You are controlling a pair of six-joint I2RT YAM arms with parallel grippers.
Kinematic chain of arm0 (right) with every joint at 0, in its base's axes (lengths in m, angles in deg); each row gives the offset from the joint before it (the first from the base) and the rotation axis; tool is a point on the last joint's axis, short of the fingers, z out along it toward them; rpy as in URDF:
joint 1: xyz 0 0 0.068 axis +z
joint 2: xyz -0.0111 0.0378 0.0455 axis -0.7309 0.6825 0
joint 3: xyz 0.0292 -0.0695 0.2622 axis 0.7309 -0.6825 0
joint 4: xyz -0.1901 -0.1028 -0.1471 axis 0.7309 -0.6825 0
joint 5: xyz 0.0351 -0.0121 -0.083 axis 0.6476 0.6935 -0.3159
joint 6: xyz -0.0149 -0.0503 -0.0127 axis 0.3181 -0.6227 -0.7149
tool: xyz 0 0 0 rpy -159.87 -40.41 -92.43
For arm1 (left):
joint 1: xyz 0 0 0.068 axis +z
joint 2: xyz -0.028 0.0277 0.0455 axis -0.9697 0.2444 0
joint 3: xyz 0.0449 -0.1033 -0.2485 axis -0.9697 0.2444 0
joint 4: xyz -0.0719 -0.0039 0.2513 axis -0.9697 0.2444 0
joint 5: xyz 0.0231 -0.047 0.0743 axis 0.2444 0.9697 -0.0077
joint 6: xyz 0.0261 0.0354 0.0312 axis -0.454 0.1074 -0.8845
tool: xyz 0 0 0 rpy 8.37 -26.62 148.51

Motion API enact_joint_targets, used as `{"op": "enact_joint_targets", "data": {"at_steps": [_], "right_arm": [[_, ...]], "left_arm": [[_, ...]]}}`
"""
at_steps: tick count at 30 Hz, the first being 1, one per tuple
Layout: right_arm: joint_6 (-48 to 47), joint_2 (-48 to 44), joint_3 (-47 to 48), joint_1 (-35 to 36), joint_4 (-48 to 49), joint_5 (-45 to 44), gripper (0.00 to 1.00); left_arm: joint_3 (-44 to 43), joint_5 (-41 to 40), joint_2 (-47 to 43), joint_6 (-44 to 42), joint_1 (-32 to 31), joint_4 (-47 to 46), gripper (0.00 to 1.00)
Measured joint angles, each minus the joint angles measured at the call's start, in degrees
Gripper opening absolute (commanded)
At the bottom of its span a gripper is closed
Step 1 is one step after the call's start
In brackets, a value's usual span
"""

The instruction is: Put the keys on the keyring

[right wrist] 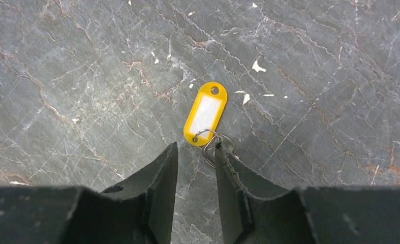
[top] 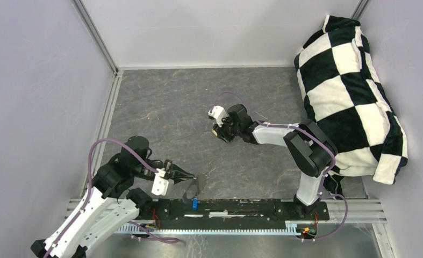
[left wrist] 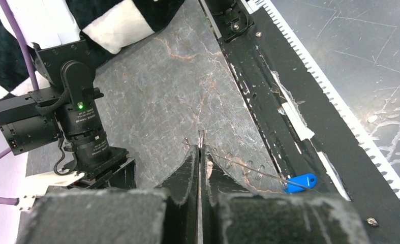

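Note:
My left gripper (top: 190, 176) is shut on the keyring (top: 192, 188), a thin grey loop hanging well above the near edge of the table. In the left wrist view the jaws (left wrist: 200, 148) pinch its wire (left wrist: 248, 170), which runs right to the blue-headed key (left wrist: 300, 182) threaded on it; the blue key also shows from above (top: 195, 203). My right gripper (top: 215, 132) is open at mid-table. In its wrist view the fingers (right wrist: 196, 146) stand just short of a yellow-headed key tag (right wrist: 205, 113) lying flat on the table, with its small ring (right wrist: 212, 142) touching the right fingertip.
A black-and-white checkered cloth (top: 349, 91) is heaped at the right wall. A black rail (top: 241, 207) with the arm bases runs along the near edge, under the hanging blue key. White walls enclose the grey marbled table (top: 166, 107).

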Motion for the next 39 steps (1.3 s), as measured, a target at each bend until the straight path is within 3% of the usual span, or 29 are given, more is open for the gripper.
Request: {"op": "enact_joint_targets", "data": {"at_steps": [5,15,22,27,29,30,31,33,39], "right_arm": [[-0.63,1.33,0.00,-0.11,0.02,0.31,0.31],[-1.27,1.60,0.07,-0.57,1.49,1.97,0.01],[-1.99,0.59,-1.03,-0.83,3.30,3.04,0.00],[-2.10,-5.49,-7.48,-0.94,7.15,3.72,0.00],[-2.21,-6.99,-8.61,-1.05,8.26,3.78,0.01],[-2.32,-7.41,-8.85,-1.07,8.76,3.76,0.09],[-2.45,-7.58,-8.96,-1.09,9.16,3.78,0.23],[-3.06,-7.76,-9.33,-1.29,10.29,3.91,0.35],[-4.61,-7.26,-9.42,-1.46,10.91,5.09,0.41]], "left_arm": [[-0.04,-1.33,0.87,0.00,0.00,-0.02,0.02],[-1.79,-4.52,4.59,-0.02,0.00,-0.22,0.02],[-2.67,-6.27,6.67,0.00,0.00,-0.44,0.02],[-2.67,-7.69,7.32,1.18,0.00,-2.56,0.02],[-2.67,-8.04,7.39,1.79,0.00,-3.74,0.02],[-2.67,-8.35,7.45,2.16,0.00,-4.33,0.02],[-2.67,-8.57,7.48,2.45,0.00,-4.72,0.02],[-2.67,-8.87,7.72,2.84,0.04,-5.49,0.02],[-2.67,-8.90,8.90,3.04,0.22,-6.60,0.02]]}}
